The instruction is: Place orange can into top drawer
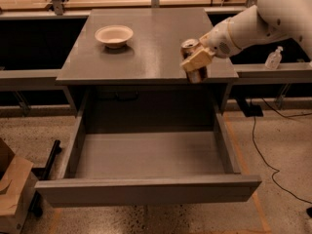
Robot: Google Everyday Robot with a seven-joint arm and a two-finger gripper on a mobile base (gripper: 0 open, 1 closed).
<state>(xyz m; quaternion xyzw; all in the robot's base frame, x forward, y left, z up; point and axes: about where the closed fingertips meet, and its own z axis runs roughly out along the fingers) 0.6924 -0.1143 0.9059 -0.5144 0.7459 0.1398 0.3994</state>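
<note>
The orange can (191, 58) is held upright in my gripper (196, 61), lifted at the front right edge of the grey cabinet top (146, 38). The tan fingers (197, 60) are shut around the can's side; its silver top shows above them. The top drawer (146, 160) is pulled wide open below, grey inside with nothing in it. The can hangs above the drawer's back right part. My white arm (258, 18) reaches in from the upper right.
A cream bowl (113, 35) sits at the cabinet top's back left. A clear bottle (273, 58) stands on the right side ledge. A cardboard box (12, 189) is on the floor at lower left. Black cables (258, 145) run across the floor at right.
</note>
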